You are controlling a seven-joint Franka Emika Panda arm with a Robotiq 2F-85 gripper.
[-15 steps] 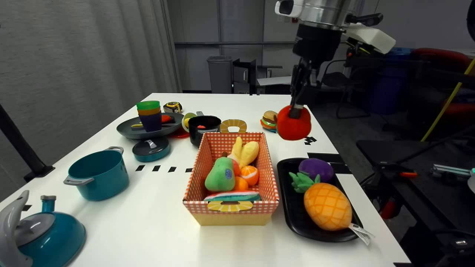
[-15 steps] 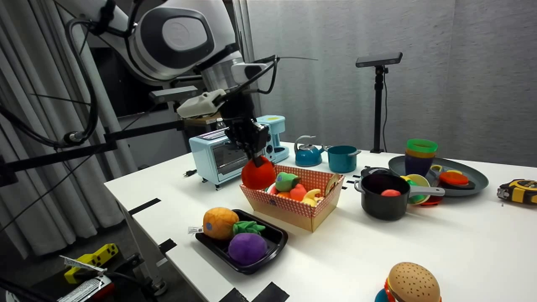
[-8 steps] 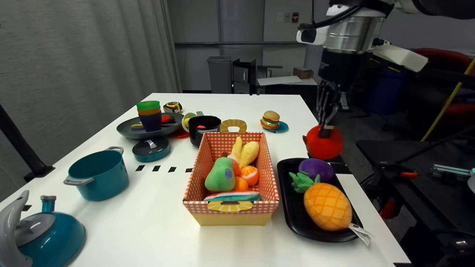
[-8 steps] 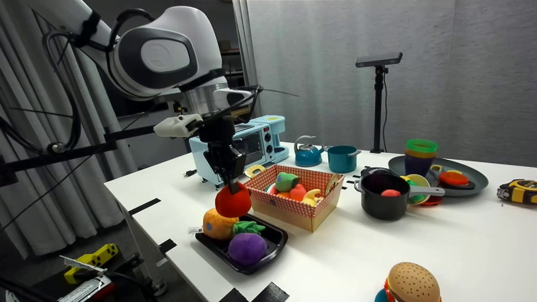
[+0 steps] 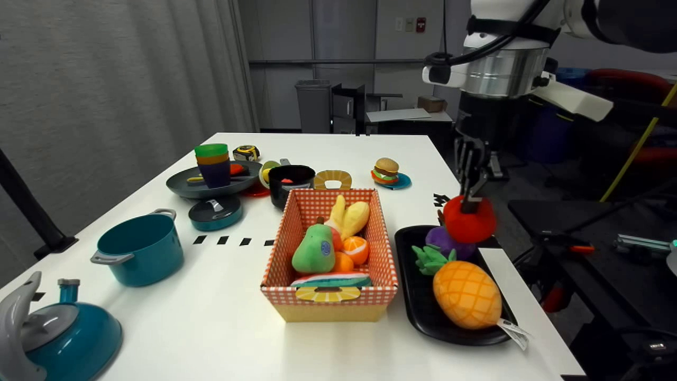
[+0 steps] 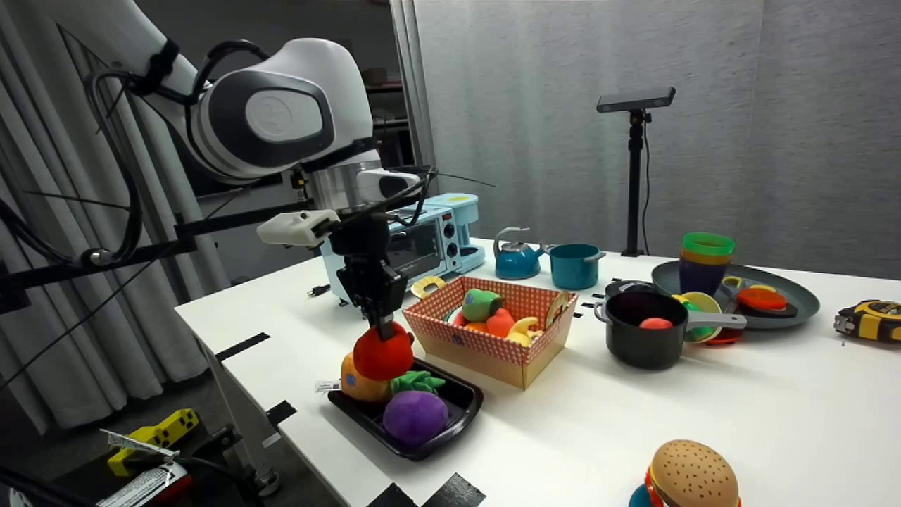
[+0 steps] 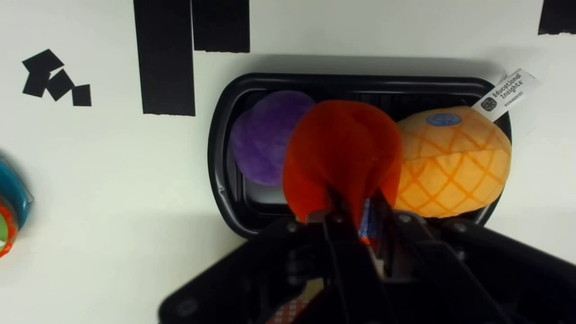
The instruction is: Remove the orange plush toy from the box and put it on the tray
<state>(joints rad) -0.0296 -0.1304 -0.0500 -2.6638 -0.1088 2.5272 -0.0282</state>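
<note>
red-orange plush toy (image 5: pixel 472 227), gingham basket (image 5: pixel 333 313), black tray (image 5: pixel 419 304)
the basket is checked orange-red and white above a pale yellow base, with yellow citrus-slice handles (image 5: pixel 338 296); the plush pineapple (image 5: pixel 467 295) is orange with darker crisscross lines and green leaves (image 5: pixel 431 260); the plush pear (image 5: pixel 314 251) is green, the round plush (image 6: pixel 415 418) purple, the two-handled pot (image 5: pixel 143 259) teal and grey.
</note>
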